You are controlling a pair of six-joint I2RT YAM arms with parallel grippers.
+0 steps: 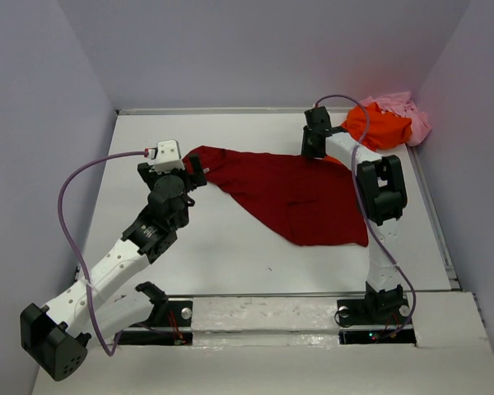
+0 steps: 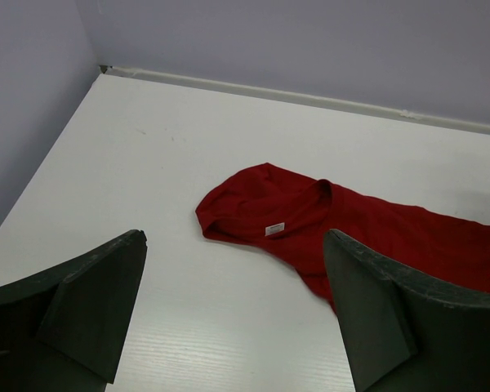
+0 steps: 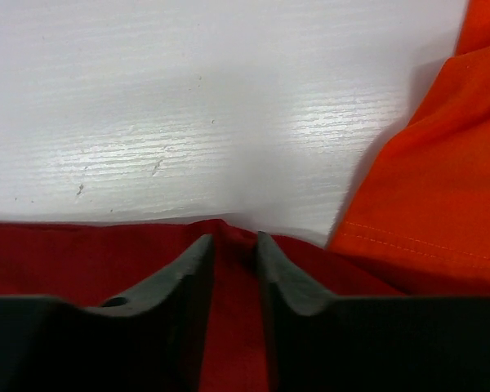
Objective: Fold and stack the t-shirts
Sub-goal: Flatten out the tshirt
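Bare table point(image 1: 189, 132) lies open along the far edge and across the near strip in front of the dark red t-shirt point(image 1: 296, 197), which spreads over the middle. The far right corner is blocked by the bunched orange t-shirt point(image 1: 380, 127), with the pink t-shirt point(image 1: 407, 111) behind it against the right wall point(image 1: 477, 123). The right arm point(image 1: 380, 188) stands over the red shirt's right edge, and the left arm point(image 1: 123, 255) crosses the near left. The left wall point(image 1: 41, 148) closes that side.

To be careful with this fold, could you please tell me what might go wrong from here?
The right end effector pinches only a small edge fold of the red shirt; it may slip. The orange shirt lies beside that grip and could be dragged along. The left end effector is open, off the cloth, so pulling may bunch it.
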